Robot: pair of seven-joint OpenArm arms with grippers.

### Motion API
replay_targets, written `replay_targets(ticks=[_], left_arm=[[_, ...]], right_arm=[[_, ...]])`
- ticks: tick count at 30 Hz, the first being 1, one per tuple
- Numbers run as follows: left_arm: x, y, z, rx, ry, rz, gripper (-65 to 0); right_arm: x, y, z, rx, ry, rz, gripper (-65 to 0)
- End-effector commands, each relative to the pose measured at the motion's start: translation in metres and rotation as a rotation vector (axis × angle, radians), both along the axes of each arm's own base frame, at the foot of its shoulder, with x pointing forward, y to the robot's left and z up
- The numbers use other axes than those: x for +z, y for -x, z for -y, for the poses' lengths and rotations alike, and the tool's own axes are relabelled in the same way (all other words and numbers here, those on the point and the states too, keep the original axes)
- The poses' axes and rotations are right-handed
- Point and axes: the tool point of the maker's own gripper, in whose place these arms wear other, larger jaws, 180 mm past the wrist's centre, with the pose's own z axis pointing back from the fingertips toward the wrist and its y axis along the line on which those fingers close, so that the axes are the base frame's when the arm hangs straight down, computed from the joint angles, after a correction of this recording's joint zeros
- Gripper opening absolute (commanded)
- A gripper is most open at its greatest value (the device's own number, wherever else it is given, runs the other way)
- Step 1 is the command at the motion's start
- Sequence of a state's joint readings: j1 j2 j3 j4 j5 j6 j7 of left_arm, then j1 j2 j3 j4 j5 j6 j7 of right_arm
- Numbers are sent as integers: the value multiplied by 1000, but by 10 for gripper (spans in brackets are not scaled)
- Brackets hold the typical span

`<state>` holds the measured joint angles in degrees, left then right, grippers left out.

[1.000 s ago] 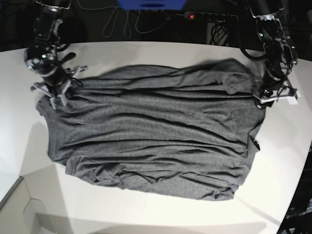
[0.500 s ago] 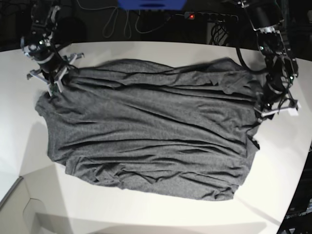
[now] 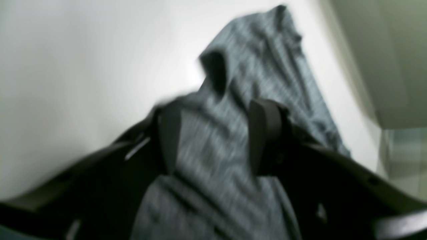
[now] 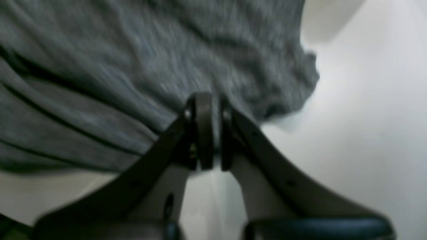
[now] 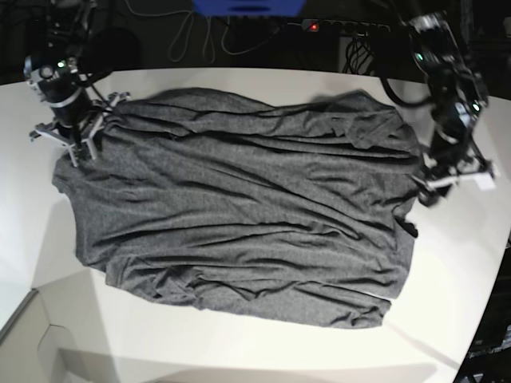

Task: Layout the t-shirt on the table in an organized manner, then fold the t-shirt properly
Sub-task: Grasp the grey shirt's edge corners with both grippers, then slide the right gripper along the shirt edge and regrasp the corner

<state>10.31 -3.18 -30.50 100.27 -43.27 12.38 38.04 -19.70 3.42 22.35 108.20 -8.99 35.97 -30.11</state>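
The dark grey t-shirt (image 5: 239,215) lies spread and wrinkly across the white table (image 5: 239,355). My right gripper (image 5: 76,142) is at the shirt's far-left corner. In the right wrist view it (image 4: 215,131) is shut, pinching the edge of the shirt (image 4: 116,60) above the table (image 4: 367,133). My left gripper (image 5: 427,187) is at the shirt's right edge. In the blurred left wrist view its jaws (image 3: 217,136) stand apart, with the shirt's cloth (image 3: 267,53) running between the fingers (image 3: 265,133); the table (image 3: 83,66) shows to the left.
A blue object (image 5: 247,6), cables and a power strip with a red light (image 5: 315,26) sit behind the table's far edge. The table's curved edge runs close by at front left (image 5: 16,319) and at right (image 5: 499,271).
My right gripper has lifted the shirt's far-left corner higher. My left gripper has risen at the shirt's right edge.
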Motion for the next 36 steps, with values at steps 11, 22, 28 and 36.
replay_targets(ticks=[11, 22, 28, 36], left_arm=[[-80, 14, 16, -48, 49, -209, -328], [-98, 31, -1, -49, -25, -293, -328], [-99, 38, -1, -51, -28, -301, -328], [-87, 36, -1, -57, -47, -273, -328]], right_arm=[[19, -54, -58, 149, -70, 105, -603], [12, -170, -67, 164, -160, 106, -603], [-13, -222, -51, 130, -245, 21, -603], [-36, -250, -38, 66, -439, 53, -601]])
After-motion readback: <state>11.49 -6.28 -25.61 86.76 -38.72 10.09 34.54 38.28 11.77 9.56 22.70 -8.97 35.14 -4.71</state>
